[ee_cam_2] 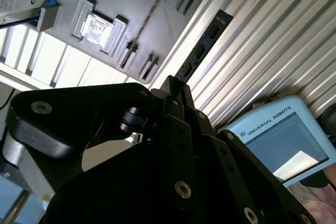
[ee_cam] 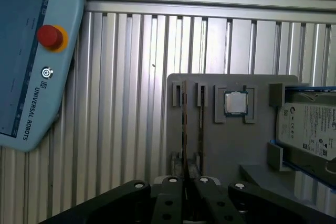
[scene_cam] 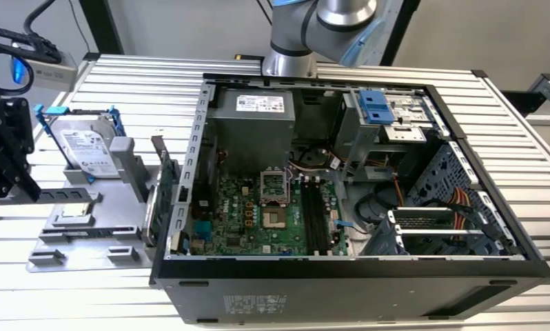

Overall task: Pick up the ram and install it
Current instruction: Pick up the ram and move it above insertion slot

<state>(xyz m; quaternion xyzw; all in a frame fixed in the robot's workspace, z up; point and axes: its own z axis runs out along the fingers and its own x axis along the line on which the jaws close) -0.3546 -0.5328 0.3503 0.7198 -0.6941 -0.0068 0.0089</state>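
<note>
The ram is not in the machine yet. It's out of its slot in the gray fixture, where the CPU sits, with the hard drive further along. The gripper hangs above that fixture. Its fingers look pinched together with the ram between them. In the exterior view it's at the far left, well apart from the open PC case.
</note>
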